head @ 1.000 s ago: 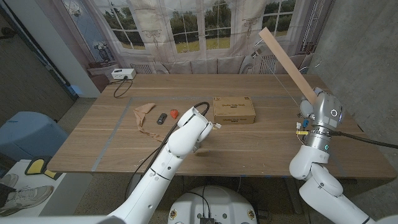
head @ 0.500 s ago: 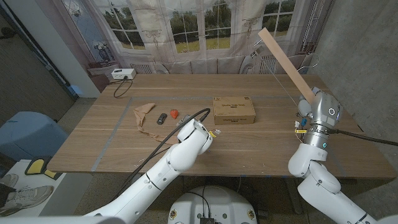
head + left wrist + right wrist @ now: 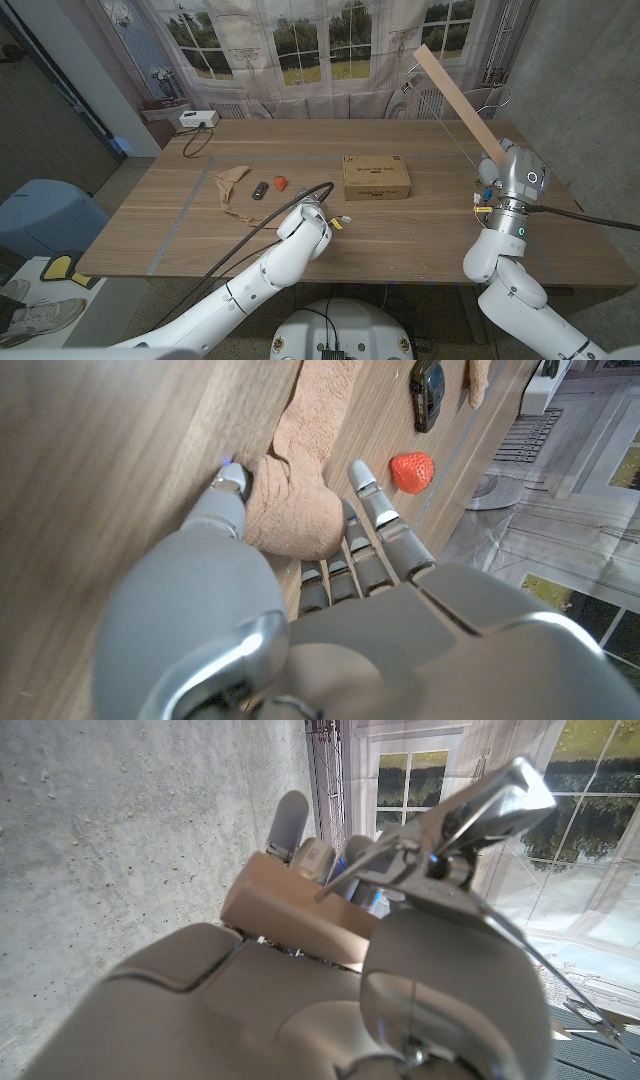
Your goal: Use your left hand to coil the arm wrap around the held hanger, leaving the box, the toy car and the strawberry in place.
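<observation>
The tan arm wrap (image 3: pixel 231 186) lies crumpled on the table at the left, its tail trailing toward me. Beside it sit the dark toy car (image 3: pixel 259 190) and the red strawberry (image 3: pixel 281 181), with the cardboard box (image 3: pixel 376 176) at mid-table. My left wrist (image 3: pixel 306 224) hangs near the front edge, right of the wrap's tail. My left hand (image 3: pixel 330 620) has its fingers apart, and the wrap's end (image 3: pixel 300 510) shows on the table between thumb and fingers. My right hand (image 3: pixel 498 172) grips the hanger, whose wooden bar (image 3: pixel 455 88) slants up and back.
A white device (image 3: pixel 198 118) with a black cable sits at the table's (image 3: pixel 420 230) back left corner. A backdrop printed with chairs and windows hangs behind the far edge. A concrete wall rises at the right. A black cable loops over my left arm.
My left arm has drawn back toward the table's near edge. The wrap, car, strawberry and box lie where they were. The right hand and hanger have barely moved.
</observation>
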`<state>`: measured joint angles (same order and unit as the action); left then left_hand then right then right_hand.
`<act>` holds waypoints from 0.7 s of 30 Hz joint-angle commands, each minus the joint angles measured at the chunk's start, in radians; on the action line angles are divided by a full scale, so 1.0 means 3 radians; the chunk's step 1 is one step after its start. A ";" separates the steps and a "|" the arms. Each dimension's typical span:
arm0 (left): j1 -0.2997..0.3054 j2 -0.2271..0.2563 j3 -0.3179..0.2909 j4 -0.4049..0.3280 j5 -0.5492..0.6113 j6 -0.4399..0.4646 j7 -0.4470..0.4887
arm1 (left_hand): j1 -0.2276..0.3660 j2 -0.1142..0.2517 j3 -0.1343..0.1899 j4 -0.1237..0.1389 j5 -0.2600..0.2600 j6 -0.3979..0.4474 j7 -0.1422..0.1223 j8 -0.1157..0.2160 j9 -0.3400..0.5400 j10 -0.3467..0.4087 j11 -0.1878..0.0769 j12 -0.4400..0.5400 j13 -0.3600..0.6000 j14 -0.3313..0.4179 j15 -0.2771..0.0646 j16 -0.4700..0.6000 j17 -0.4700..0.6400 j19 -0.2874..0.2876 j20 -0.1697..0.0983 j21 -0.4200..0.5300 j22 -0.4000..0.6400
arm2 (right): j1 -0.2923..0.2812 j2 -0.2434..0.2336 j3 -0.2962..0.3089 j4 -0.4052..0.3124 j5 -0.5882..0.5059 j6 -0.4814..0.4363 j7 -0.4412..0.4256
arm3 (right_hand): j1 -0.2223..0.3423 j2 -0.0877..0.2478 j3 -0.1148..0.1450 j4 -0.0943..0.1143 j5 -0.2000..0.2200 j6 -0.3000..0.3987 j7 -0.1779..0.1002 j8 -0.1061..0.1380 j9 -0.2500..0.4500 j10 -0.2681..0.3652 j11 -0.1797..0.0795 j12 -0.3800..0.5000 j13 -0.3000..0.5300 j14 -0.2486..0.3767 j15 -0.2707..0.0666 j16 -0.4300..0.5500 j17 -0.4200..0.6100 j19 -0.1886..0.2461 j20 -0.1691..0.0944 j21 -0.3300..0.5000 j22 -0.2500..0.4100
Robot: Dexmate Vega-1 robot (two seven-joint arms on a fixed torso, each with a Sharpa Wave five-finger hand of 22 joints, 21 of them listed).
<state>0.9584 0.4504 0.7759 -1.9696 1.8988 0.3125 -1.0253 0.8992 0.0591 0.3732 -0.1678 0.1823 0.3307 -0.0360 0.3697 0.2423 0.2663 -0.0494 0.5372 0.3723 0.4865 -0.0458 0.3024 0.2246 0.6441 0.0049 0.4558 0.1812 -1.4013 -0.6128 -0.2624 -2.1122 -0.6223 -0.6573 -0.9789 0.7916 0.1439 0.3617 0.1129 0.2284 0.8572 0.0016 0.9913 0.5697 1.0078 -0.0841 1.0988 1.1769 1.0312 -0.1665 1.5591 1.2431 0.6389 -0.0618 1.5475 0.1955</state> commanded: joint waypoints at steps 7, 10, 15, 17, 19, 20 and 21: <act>0.0203 0.0322 0.0134 0.0299 -0.0405 0.0740 0.1792 | 0.0905 0.0374 0.0294 -0.0016 0.0028 0.1484 0.0111 0.0681 0.0115 0.1580 -0.0331 0.0887 0.0429 0.1954 -0.0606 0.0941 0.0736 0.0917 -0.0498 0.0727 0.0200 | 0.0074 -0.0036 -0.0064 -0.0031 -0.0058 -0.0108 0.0048 | -0.0092 0.0075 0.0043 -0.0007 -0.0017 -0.0008 -0.0015 0.0044 0.0007 0.0016 0.0015 0.0001 0.0015 0.0038 -0.0143 0.0025 0.0007 -0.0002 -0.0134 0.0010 -0.0001; 0.0251 0.0357 0.0117 0.0317 -0.0552 0.0827 0.2172 | 0.0972 0.0356 0.0264 0.0002 0.0009 0.1522 0.0130 0.0679 0.0109 0.1633 -0.0280 0.0959 0.0539 0.2151 -0.0615 0.1077 0.0911 0.1097 -0.0591 0.0935 0.0258 | 0.0100 -0.0036 -0.0078 -0.0018 -0.0054 -0.0102 0.0055 | -0.0094 0.0075 0.0046 -0.0008 -0.0018 -0.0009 -0.0008 0.0033 -0.0021 0.0008 0.0014 0.0019 0.0047 0.0037 -0.0142 0.0025 0.0007 -0.0005 -0.0135 0.0010 -0.0001; 0.0307 0.0391 0.0036 0.0276 -0.0977 0.0900 0.2779 | 0.0985 0.0352 0.0249 0.0030 -0.0017 0.1510 0.0170 0.0658 0.0115 0.1740 -0.0216 0.1006 0.0613 0.2333 -0.0606 0.1193 0.1057 0.1250 -0.0663 0.1121 0.0300 | 0.0161 -0.0055 -0.0130 -0.0004 -0.0085 -0.0129 0.0088 | -0.0099 0.0075 0.0051 -0.0011 -0.0019 -0.0009 -0.0002 0.0049 -0.0016 0.0022 0.0016 -0.0010 -0.0009 0.0036 -0.0143 0.0024 0.0006 -0.0001 -0.0135 0.0012 -0.0001; 0.0327 0.0393 -0.0042 0.0188 -0.1204 0.0928 0.2953 | 0.0981 0.0354 0.0248 0.0038 -0.0022 0.1498 0.0164 0.0657 0.0129 0.1781 -0.0192 0.1023 0.0627 0.2358 -0.0603 0.1207 0.1079 0.1260 -0.0671 0.1148 0.0306 | 0.0204 -0.0079 -0.0167 -0.0008 -0.0114 -0.0158 0.0132 | -0.0101 0.0075 0.0052 -0.0011 -0.0019 -0.0015 -0.0007 0.0048 -0.0022 0.0010 0.0008 0.0017 0.0041 0.0036 -0.0143 0.0024 0.0006 -0.0005 -0.0136 0.0011 -0.0001; 0.0323 0.0409 -0.0051 0.0158 -0.1289 0.0945 0.3026 | 0.0975 0.0358 0.0247 0.0049 -0.0026 0.1478 0.0177 0.0654 0.0147 0.1799 -0.0174 0.1034 0.0647 0.2381 -0.0599 0.1220 0.1107 0.1254 -0.0668 0.1174 0.0313 | 0.0223 -0.0091 -0.0185 -0.0012 -0.0131 -0.0182 0.0154 | -0.0102 0.0075 0.0053 -0.0012 -0.0019 -0.0009 0.0001 0.0051 -0.0025 0.0004 0.0018 0.0018 0.0044 0.0035 -0.0142 0.0024 0.0007 -0.0007 -0.0134 0.0011 -0.0001; 0.0327 0.0409 -0.0095 0.0098 -0.1387 0.0961 0.3104 | 0.0973 0.0358 0.0248 0.0051 -0.0026 0.1468 0.0179 0.0652 0.0154 0.1804 -0.0166 0.1038 0.0654 0.2380 -0.0598 0.1220 0.1116 0.1245 -0.0666 0.1182 0.0316 | 0.0257 -0.0112 -0.0213 -0.0020 -0.0158 -0.0210 0.0196 | -0.0102 0.0075 0.0054 -0.0012 -0.0019 -0.0017 -0.0002 0.0051 -0.0021 0.0006 0.0012 0.0014 0.0037 0.0035 -0.0142 0.0024 0.0007 -0.0002 -0.0135 0.0012 -0.0001; 0.0326 0.0412 -0.0117 0.0072 -0.1467 0.0958 0.3181 | 0.0972 0.0358 0.0248 0.0052 -0.0026 0.1470 0.0182 0.0654 0.0158 0.1806 -0.0165 0.1039 0.0659 0.2379 -0.0598 0.1220 0.1122 0.1245 -0.0667 0.1188 0.0317 | 0.0274 -0.0123 -0.0226 -0.0023 -0.0168 -0.0219 0.0213 | -0.0103 0.0074 0.0054 -0.0012 -0.0019 -0.0018 0.0000 0.0047 -0.0031 -0.0001 0.0012 0.0016 0.0043 0.0034 -0.0142 0.0024 0.0007 -0.0004 -0.0136 0.0012 -0.0001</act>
<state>1.0292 0.5511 0.7887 -1.8936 1.6745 0.5425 -0.4824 1.0052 -0.0380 0.4227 -0.2151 0.1853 0.6763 -0.0829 0.5651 0.2816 0.4886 0.1193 0.6468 0.4821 0.7487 0.1180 0.5264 0.5194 0.9579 -0.0737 0.8004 0.2720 -1.3617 -0.6285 -0.2949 -2.1187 -0.6441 -0.6921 -0.9564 0.7889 0.1413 0.3700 0.1128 0.2284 0.8572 0.0016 1.0023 0.5604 1.0078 -0.0840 1.0988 1.1875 1.0313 -0.1666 1.5587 1.2425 0.6388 -0.0618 1.5475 0.1956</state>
